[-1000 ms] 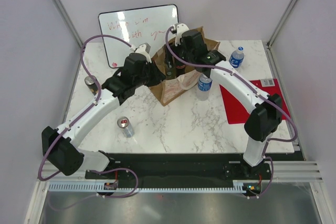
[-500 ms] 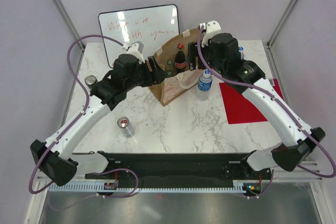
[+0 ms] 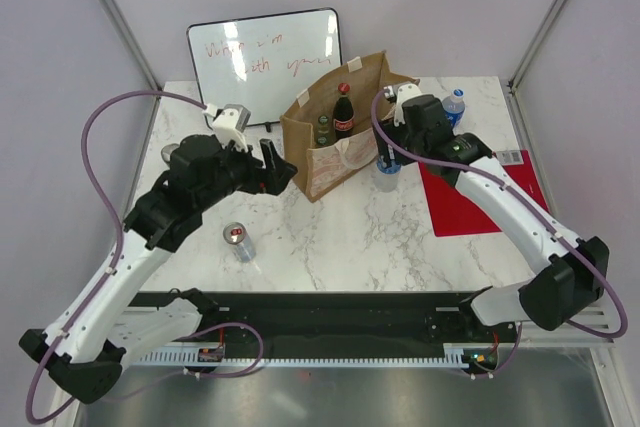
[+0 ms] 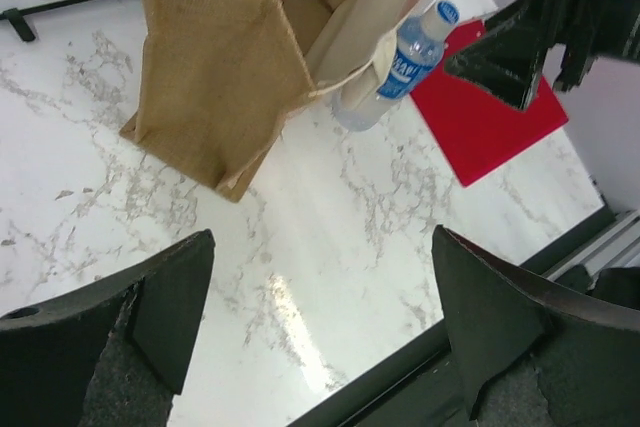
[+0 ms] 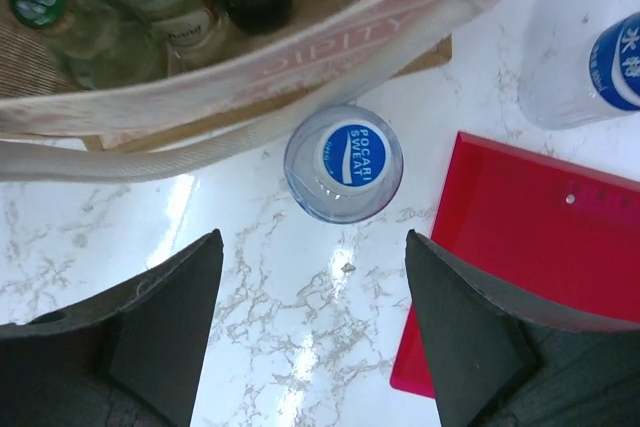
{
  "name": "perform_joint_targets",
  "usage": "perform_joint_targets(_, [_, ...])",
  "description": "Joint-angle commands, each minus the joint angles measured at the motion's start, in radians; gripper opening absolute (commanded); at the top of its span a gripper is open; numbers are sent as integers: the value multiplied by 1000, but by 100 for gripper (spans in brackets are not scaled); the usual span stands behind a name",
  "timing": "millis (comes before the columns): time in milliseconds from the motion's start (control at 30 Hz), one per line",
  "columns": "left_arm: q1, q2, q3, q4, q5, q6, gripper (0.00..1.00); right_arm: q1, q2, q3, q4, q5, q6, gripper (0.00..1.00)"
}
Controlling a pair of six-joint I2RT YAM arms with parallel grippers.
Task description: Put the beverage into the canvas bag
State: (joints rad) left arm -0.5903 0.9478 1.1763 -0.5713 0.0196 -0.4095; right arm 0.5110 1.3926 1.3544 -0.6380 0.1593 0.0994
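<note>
The canvas bag [image 3: 300,142] stands upright on the table [image 3: 330,237] with its mouth open to the top. A cola bottle [image 3: 343,112] and a green-capped bottle [image 3: 323,130] stand inside it, necks up. The Pocari Sweat bottle [image 5: 343,162] is outside, on the table just beside the bag's printed side. It stands upright with its long axis vertical and its blue cap up, so the right wrist view looks straight down its length.

The right hand [image 5: 312,242] is above that bottle, fingers spread wide and holding nothing. It appears clear of the cap, though the top view hides the gap. The left hand [image 4: 322,237] is also spread and empty, apart from the bag's left corner.
</note>
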Motion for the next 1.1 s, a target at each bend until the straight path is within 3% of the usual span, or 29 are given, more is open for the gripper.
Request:
perform_joint_targets(0, [3, -58, -87, -21, -16, 136, 96, -57, 3, -112, 200, -101, -58, 81])
perform_joint_targets(233, [3, -122, -254, 68, -17, 189, 96, -97, 86, -173, 340, -147, -90, 82])
perform_joint_targets(867, [3, -155, -284, 71, -55, 187, 96, -129, 154, -193, 400, -185, -144, 76])
perform_joint_targets(933, [3, -159, -287, 71, -61, 189, 96, -127, 154, -189, 396, -187, -141, 68])
perform_joint_targets(967, [3, -162, -288, 71, -63, 189, 96, -129, 152, -181, 374, -170, -138, 52])
perform_joint_targets(1067, [3, -162, -290, 73, -70, 187, 96, -127, 131, -134, 290, -124, -113, 25])
